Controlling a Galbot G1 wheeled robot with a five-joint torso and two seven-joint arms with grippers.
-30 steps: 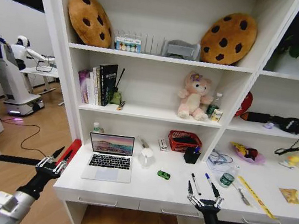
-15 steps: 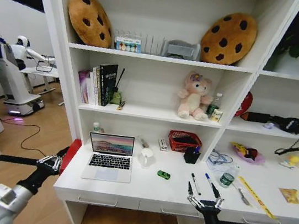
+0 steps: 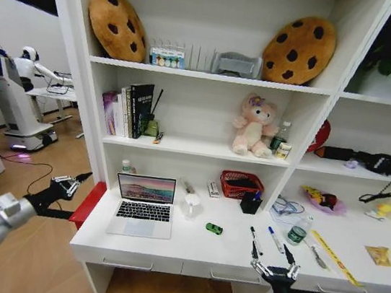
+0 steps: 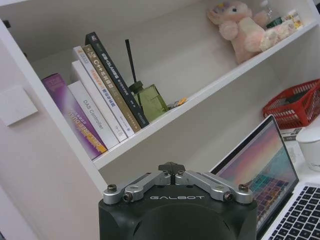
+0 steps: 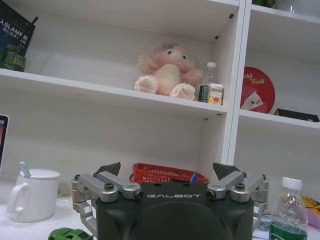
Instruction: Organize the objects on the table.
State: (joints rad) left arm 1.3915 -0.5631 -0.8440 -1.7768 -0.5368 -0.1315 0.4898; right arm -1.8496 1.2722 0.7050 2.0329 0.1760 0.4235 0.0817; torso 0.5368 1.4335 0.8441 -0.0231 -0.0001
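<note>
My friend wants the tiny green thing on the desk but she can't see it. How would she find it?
Start at the open laptop on the long white desk. Just beside its keyboard, below the white mug, sits the little green toy car. It is the only green thing lying flat there; the pens farther along are long, thin and mostly white.

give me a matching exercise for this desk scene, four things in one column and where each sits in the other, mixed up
Things:
1. laptop
2. green toy car
3. red basket
4. right gripper

Places:
A. at the back of the table, against the wall
B. at the table's front edge, near the two pens
C. open on the table's left part
D. mid-table, right of the laptop

Pairs: 1-C, 2-D, 3-A, 4-B
</note>
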